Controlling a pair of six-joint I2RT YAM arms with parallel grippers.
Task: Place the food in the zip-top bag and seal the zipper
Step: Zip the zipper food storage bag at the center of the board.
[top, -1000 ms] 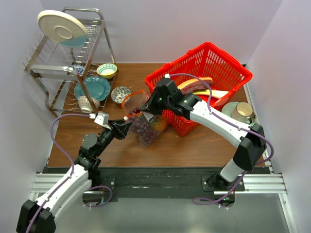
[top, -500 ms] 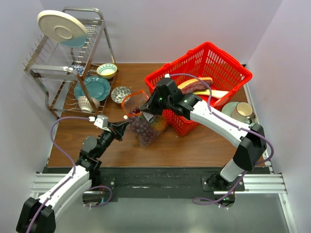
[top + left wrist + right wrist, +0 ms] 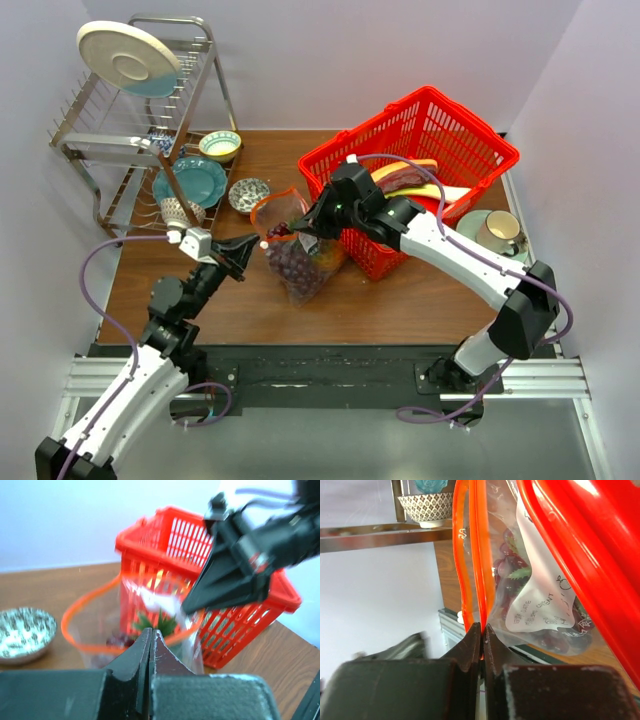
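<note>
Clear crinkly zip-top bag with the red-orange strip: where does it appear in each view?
Top external: clear zip-top bag centre, left of the red plastic mesh basket.
Left wrist: centre, before the basket.
Right wrist: centre, mouth pinched in right gripper.
Shared landmark: the basket, beside it everywhere.

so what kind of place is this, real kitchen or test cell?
Likely a lab mock-up of a kitchen: metal wire dish rack holding a round white plate, red plastic mesh basket, on a brown wooden table boxed in by bare walls.

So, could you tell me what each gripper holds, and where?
Right gripper pinches the zip-top bag by its zipper; left gripper is shut, holding nothing.
</note>
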